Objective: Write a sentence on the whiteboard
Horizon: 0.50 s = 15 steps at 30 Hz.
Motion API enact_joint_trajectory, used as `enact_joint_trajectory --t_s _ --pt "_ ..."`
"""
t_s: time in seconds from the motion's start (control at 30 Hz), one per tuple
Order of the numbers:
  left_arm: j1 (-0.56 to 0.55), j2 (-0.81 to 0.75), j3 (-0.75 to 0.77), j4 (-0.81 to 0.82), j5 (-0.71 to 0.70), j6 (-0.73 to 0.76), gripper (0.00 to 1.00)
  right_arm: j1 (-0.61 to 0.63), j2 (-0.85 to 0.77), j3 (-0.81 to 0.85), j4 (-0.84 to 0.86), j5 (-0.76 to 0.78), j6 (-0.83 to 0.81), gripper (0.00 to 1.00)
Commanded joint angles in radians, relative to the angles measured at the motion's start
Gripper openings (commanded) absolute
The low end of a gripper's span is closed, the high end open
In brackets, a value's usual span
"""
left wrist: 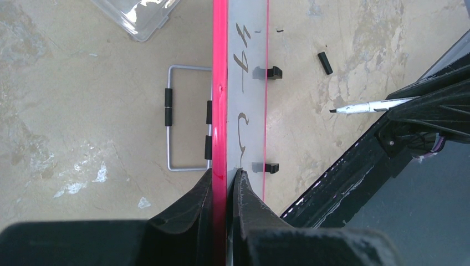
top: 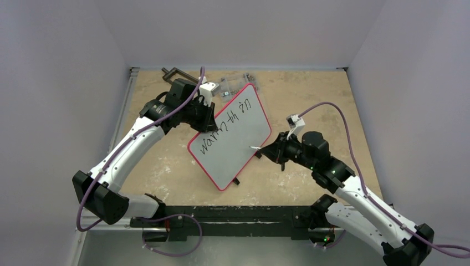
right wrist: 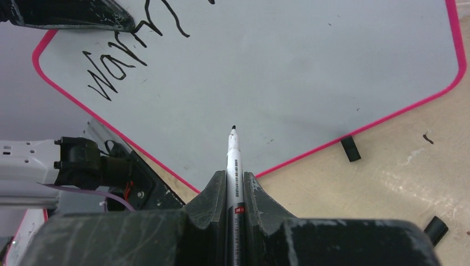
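The whiteboard point(top: 235, 141), white with a thin red rim, stands tilted at mid-table. One line of black letters point(top: 221, 130) reading about "warmth in" runs along its upper left side. My left gripper point(top: 206, 119) is shut on the board's rim. In the left wrist view the rim point(left wrist: 220, 83) shows edge-on between the jaws of that gripper point(left wrist: 224, 173). My right gripper point(top: 267, 149) is shut on a white marker point(right wrist: 233, 158). The marker's black tip points at the blank lower part of the board point(right wrist: 288, 72). In the left wrist view the marker point(left wrist: 366, 106) hangs a short way off the board's face.
A clear plastic box of small parts point(top: 235, 84) lies at the back, behind the board. A dark metal handle point(top: 174, 72) lies at the back left. A wire loop point(left wrist: 177, 122) sits behind the board. A black cap point(right wrist: 436, 228) lies on the table. Walls close in on both sides.
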<state>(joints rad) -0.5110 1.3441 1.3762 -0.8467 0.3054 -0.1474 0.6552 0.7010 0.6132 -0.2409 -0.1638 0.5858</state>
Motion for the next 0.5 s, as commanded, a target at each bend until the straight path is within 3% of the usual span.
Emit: enact_joint_trajectory --t_s 0.0,0.47 --pt "0.017 0.007 -0.012 -0.051 -0.224 0.122 0.00 0.018 0.077 0.093 0.102 -0.082 -0.058 0.00" --pt "0.017 0.017 -0.015 -0.056 -0.270 0.127 0.00 0.213 0.234 0.165 0.205 -0.120 -0.248 0.00"
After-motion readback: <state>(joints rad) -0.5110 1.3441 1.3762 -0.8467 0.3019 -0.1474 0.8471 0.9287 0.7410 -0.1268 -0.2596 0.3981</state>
